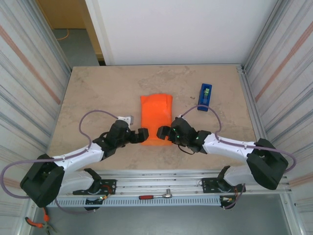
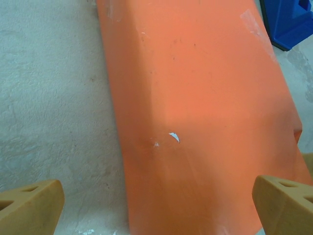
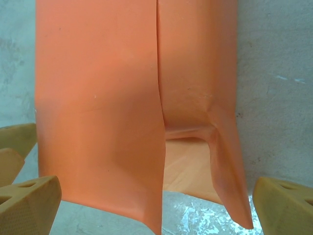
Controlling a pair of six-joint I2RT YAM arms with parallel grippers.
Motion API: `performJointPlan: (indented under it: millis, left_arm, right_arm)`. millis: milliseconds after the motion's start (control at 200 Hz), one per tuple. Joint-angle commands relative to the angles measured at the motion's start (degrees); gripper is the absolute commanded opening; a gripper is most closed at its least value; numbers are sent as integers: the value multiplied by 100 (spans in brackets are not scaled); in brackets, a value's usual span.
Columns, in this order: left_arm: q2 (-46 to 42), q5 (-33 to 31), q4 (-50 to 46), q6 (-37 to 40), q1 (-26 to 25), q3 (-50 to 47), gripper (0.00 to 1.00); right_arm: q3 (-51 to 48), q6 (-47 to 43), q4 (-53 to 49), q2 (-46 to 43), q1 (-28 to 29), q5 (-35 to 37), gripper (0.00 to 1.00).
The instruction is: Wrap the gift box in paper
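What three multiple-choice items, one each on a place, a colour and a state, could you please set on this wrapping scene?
1. Where does the blue tape dispenser stand relative to the paper?
A. On top of it.
B. To its right and farther back.
C. To its left, at the near edge.

2. What colour is the paper?
A. Green.
B. White.
C. Orange.

3. How do the left gripper and the right gripper stand?
A. Both open.
B. Both shut on the paper.
C. Left shut, right open.

Answers:
1 B: the top view shows it apart from the paper, on its right.
2 C: it is orange in all three views.
3 A: each wrist view shows the jaws spread wide with nothing gripped.
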Motion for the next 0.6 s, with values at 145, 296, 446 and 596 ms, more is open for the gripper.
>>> performJointPlan:
  millis: [145,296,446,596]
  left_arm:
    - [132,-585,514,291,-277,-241,99]
    - [476,-907,677,310,-427,-241,99]
    - [875,-1375,828,261,-673,-173,99]
    - [1225,-1829,898,156,-887,-102,99]
  right_arm:
    - [41,-376,-256,377,-349,-268,99]
    - [64,-504,-186,562,-552,-450,100]
    - [73,-598,-223,565,-620,-582,99]
    - [39,-682,-274,400,-553,-634,99]
